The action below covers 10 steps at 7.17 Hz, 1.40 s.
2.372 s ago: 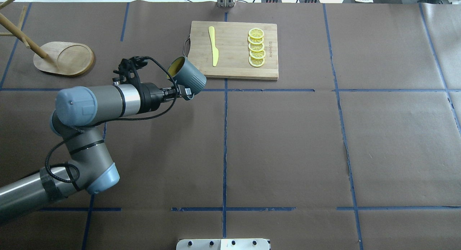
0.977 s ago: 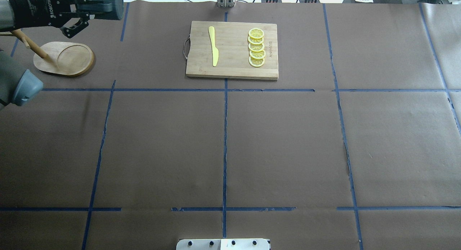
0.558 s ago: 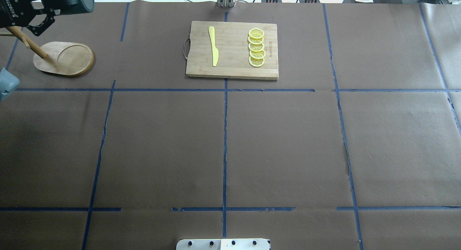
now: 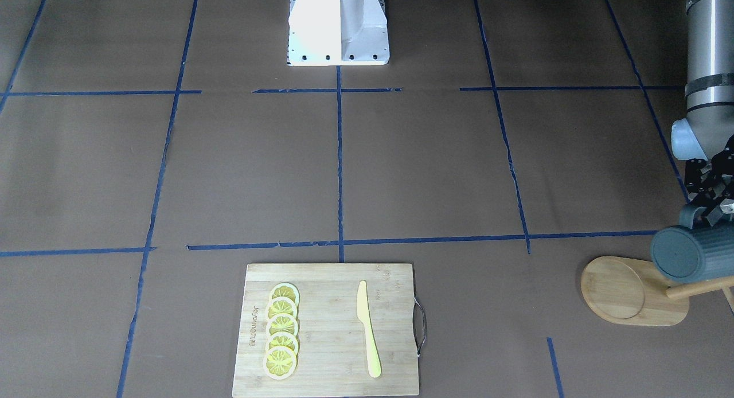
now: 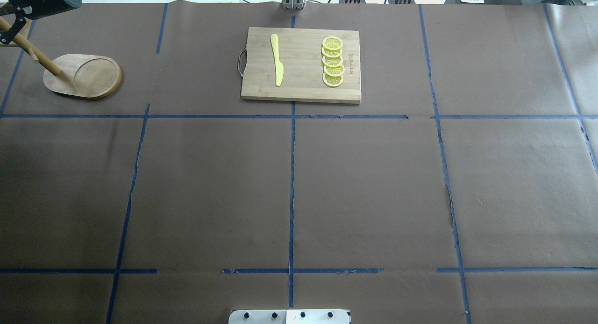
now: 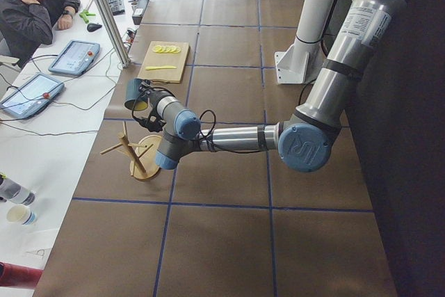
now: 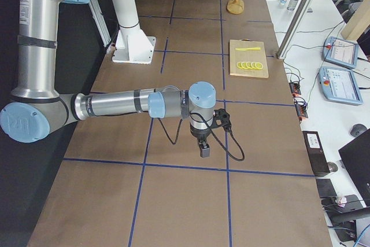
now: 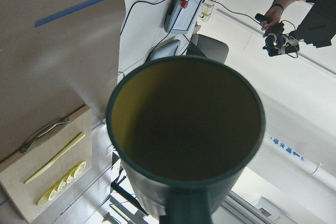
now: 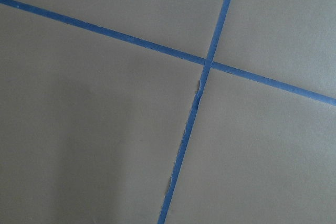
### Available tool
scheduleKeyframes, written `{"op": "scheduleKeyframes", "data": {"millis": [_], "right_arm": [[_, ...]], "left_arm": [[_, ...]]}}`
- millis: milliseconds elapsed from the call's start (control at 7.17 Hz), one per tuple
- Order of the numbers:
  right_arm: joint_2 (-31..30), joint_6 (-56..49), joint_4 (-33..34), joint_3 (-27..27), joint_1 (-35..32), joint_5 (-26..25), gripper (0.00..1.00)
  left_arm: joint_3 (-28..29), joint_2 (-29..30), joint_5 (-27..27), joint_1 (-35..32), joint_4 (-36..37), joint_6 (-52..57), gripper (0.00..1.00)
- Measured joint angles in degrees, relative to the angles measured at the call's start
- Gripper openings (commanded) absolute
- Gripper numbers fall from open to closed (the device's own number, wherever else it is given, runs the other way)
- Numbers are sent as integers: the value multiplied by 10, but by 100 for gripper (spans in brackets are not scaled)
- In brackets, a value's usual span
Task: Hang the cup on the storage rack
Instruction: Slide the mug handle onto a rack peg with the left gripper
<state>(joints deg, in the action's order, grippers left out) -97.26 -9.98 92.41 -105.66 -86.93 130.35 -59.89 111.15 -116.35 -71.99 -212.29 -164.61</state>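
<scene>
**Cup held aloft beside the storage rack**

The left gripper [image 4: 710, 206], at the right edge of the front-facing view, is closed on the side handle of a dark teal-grey ribbed cup with a yellow-olive interior [image 4: 691, 253]. The cup is clear of the counter [image 4: 424, 168] and lies on its side. In the left wrist view its open mouth fills the centre of the frame and its handle points to the bottom edge.

The light wooden storage rack with an oval base, upright pole and thin pegs [image 4: 631, 292] stands at the lower right of the front-facing view. There the cup overlaps the pole. In the left side view the cup sits above and slightly to the right of the rack's top, and is on no peg.

A rectangular wooden cutting board [image 4: 330, 329] lies at the bottom centre. It carries a row of yellow lemon slices [image 4: 281, 332] and a pale yellow knife [image 4: 367, 329].

The right gripper [image 7: 203, 150] points down at the brown counter in the lower centre of the right side view. Its opening cannot be told.
</scene>
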Motion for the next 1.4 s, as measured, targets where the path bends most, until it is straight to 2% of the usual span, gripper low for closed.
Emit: {"op": "scheduleKeyframes", "data": {"millis": [698, 1256, 1395], "right_arm": [[-4, -4, 0, -15, -12, 0, 100], [-7, -3, 0, -23, -17, 0, 100], [-7, -3, 0, -23, -17, 0, 100]], "left_arm": [[67, 8, 53, 2, -26, 3, 0], [104, 0, 58, 1, -56, 5, 6], [111, -7, 58, 1, -68, 5, 31]]}}
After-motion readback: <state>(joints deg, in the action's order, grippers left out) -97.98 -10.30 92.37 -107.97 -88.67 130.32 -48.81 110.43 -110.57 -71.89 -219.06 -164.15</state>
